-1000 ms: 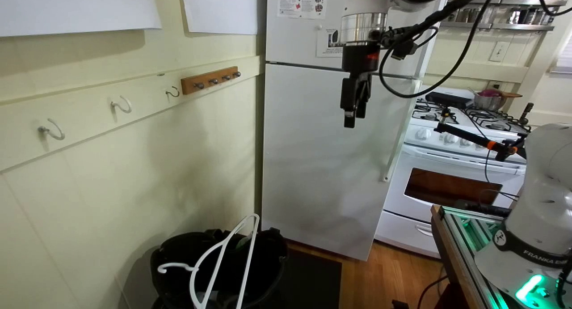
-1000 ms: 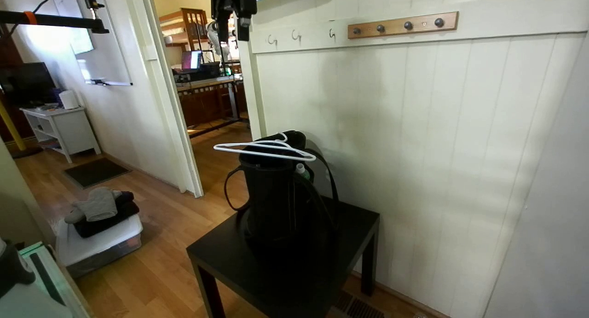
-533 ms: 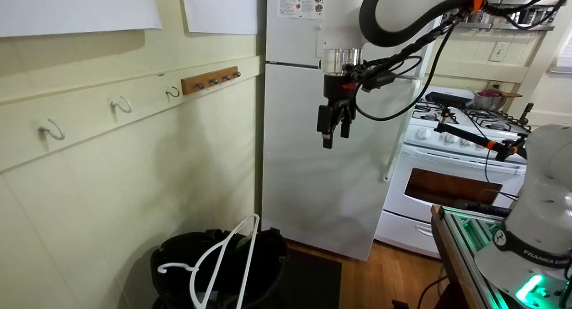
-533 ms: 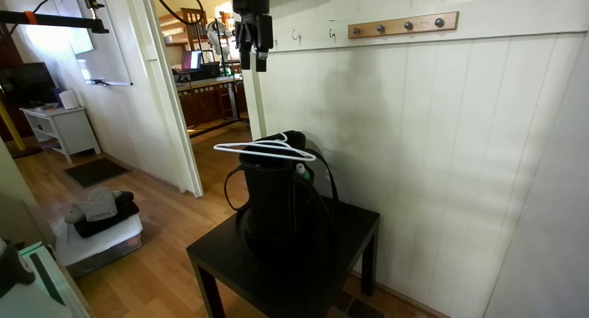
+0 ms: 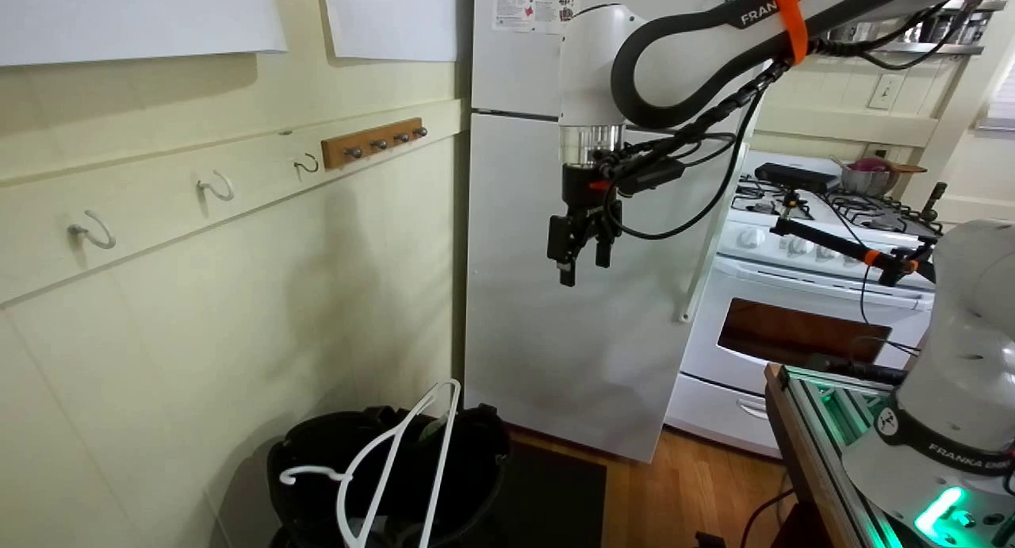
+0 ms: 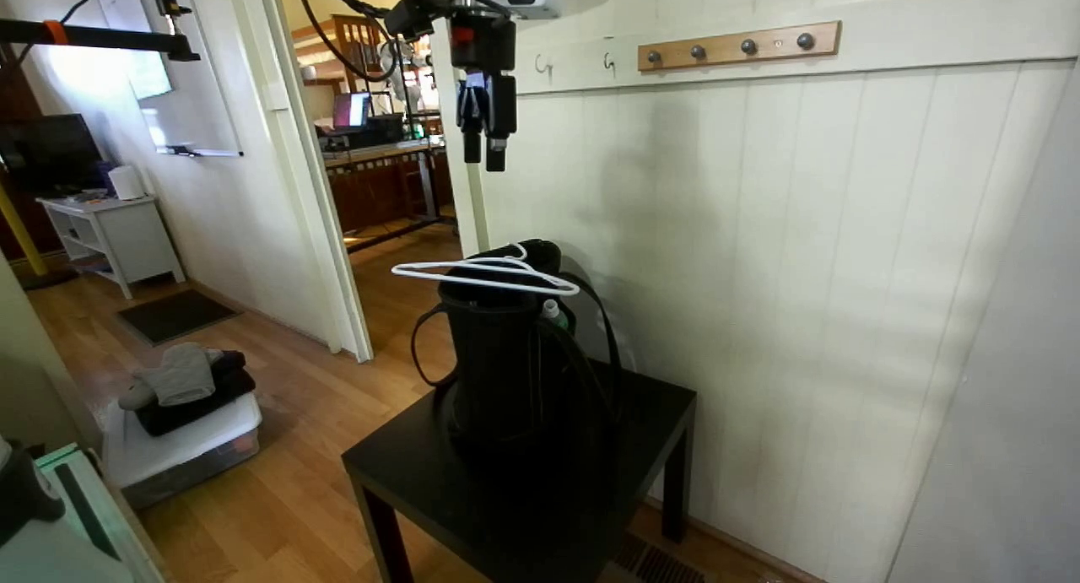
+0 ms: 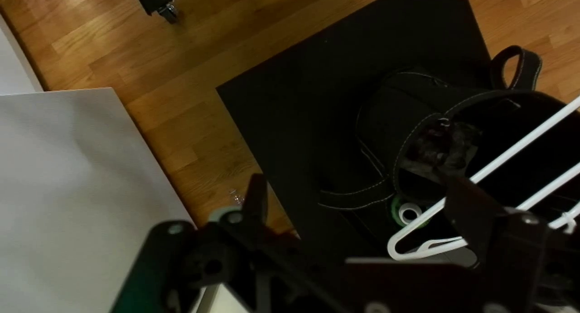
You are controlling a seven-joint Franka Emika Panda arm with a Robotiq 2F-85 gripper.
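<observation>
Scanning left to right, we see a cream wall [image 5: 158, 358] with a wooden peg rack [image 5: 341, 153]; below, a white hanger [image 5: 439, 467] lies across the top of a black bag [image 5: 480, 473]. Next hangs the gripper [image 5: 585, 269], fingers spread, higher than the hanger and clear of it, before a white fridge [image 5: 547, 358]; further right, a stove [image 5: 801, 310].

Looks down past the tool [image 7: 354, 181] in the wrist view; shares the wall [image 6: 801, 245] aslant, farther back, in both exterior views.

a stove [image 5: 801, 322] and fridge [image 5: 587, 334] show a home kitchen.
</observation>
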